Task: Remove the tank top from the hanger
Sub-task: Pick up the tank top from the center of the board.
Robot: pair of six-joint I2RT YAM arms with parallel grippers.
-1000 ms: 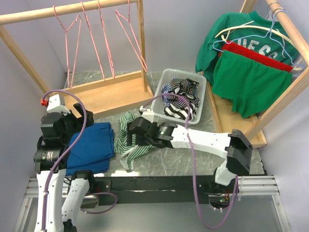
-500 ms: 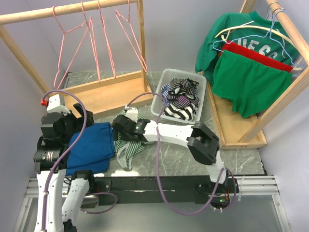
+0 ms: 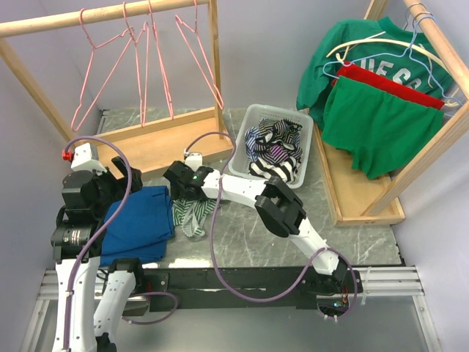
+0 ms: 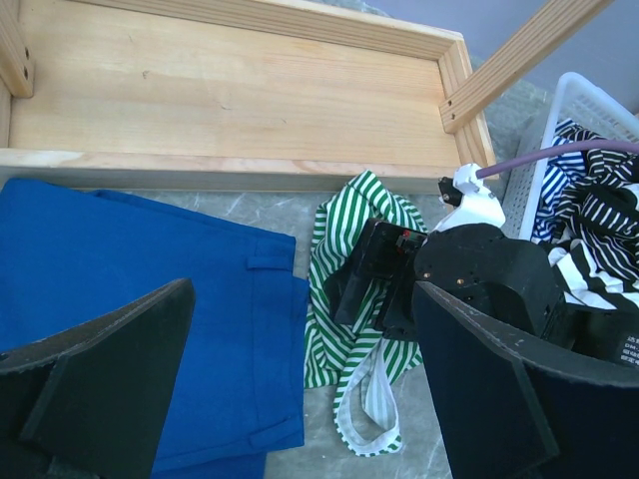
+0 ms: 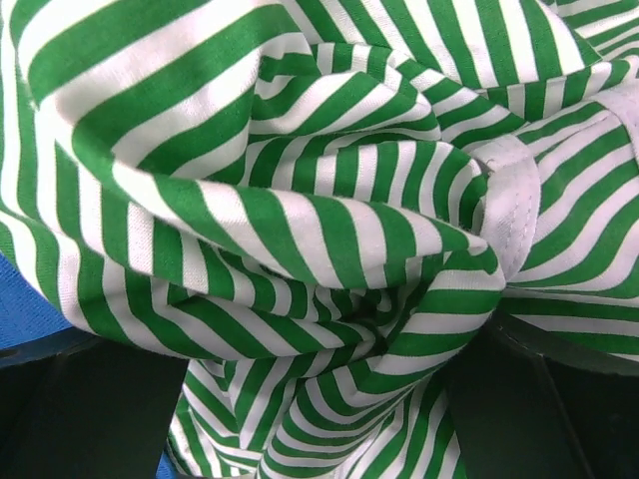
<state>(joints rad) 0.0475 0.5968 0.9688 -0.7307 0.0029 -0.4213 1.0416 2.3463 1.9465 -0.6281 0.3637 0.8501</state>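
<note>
The green-and-white striped tank top (image 3: 192, 213) lies crumpled on the table, off any hanger. My right gripper (image 3: 181, 185) is pressed down into it, jaws open, with the cloth (image 5: 300, 200) bunched between the wide-apart fingers (image 5: 70, 409). In the left wrist view the tank top (image 4: 334, 329) pokes out from under the right gripper (image 4: 384, 284), one strap loop trailing toward me. Several pink wire hangers (image 3: 139, 59) hang bare on the left rack. My left gripper (image 4: 303, 291) hovers open above the blue garment (image 4: 150, 289), holding nothing.
The folded blue garment (image 3: 139, 220) lies just left of the tank top. A white basket (image 3: 249, 117) of striped clothes sits behind it. The left rack's wooden base (image 4: 230, 100) is at the back. A second rack (image 3: 440, 44) on the right carries a green sweatshirt (image 3: 344, 51) and other garments.
My right arm has swept left across the table, pushing the tank top toward the blue garment and bunching it up. The pink hangers have swung. The left arm has stayed put.
</note>
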